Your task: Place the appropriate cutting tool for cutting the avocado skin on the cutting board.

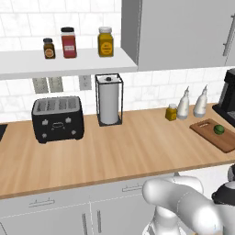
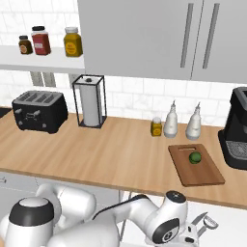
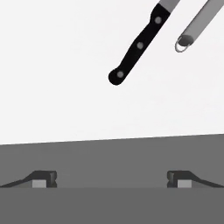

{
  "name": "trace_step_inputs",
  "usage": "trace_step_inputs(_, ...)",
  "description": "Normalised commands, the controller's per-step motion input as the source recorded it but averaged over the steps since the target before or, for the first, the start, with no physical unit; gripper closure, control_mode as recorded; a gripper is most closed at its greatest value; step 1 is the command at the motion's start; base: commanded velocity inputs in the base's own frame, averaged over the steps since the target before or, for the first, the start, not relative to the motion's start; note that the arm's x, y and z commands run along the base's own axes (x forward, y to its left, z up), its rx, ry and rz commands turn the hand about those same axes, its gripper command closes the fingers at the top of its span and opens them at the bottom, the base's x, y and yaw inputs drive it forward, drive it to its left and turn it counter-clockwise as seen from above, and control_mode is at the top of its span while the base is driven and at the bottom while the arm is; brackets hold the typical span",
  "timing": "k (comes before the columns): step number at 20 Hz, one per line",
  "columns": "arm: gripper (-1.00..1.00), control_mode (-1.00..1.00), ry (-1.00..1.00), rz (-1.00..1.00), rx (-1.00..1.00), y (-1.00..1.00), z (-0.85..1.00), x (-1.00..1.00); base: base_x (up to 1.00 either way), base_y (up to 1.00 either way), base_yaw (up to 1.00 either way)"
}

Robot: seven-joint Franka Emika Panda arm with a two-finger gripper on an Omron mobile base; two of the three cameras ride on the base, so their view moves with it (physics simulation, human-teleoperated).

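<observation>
A knife point(image 3: 139, 45) with a black riveted handle lies on a white surface, its blade running off the top edge of the hand view. Beside it lies a grey metal handle point(image 3: 197, 27) that ends in a small loop. My gripper point(image 3: 112, 179) is open, its two fingertips wide apart, some way short of the knife handle and holding nothing. My arm point(image 2: 166, 224) reaches down below the counter's front edge. On the counter to the right lies the reddish-brown cutting board point(image 1: 205, 129) point(image 2: 202, 172), with the small dark-green avocado point(image 1: 219, 129) point(image 2: 195, 157) resting on it.
A black toaster point(image 1: 58, 118) and a paper towel holder point(image 1: 109, 99) stand at the back of the counter. A small yellow jar point(image 2: 156, 126) and two white bottles point(image 2: 171, 120) stand behind the board. A black coffee machine point(image 2: 237, 128) is right of it. Jars point(image 1: 69, 42) line the shelf.
</observation>
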Motion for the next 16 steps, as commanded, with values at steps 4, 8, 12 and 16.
trace_step_inputs(4,-1.0,-1.0,0.06,0.0,0.0,0.05,0.0,-0.18,0.0,0.0,0.0)
trace_step_inputs(8,-1.0,-1.0,0.01,0.0,0.0,0.0,0.24,0.18,0.0,0.0,0.0)
trace_step_inputs(12,-1.0,-1.0,0.0,0.0,0.0,-0.09,0.36,0.6,0.0,0.0,0.0)
trace_step_inputs(16,-1.0,-1.0,0.0,0.0,0.0,-0.19,0.09,0.56,0.0,0.0,0.0)
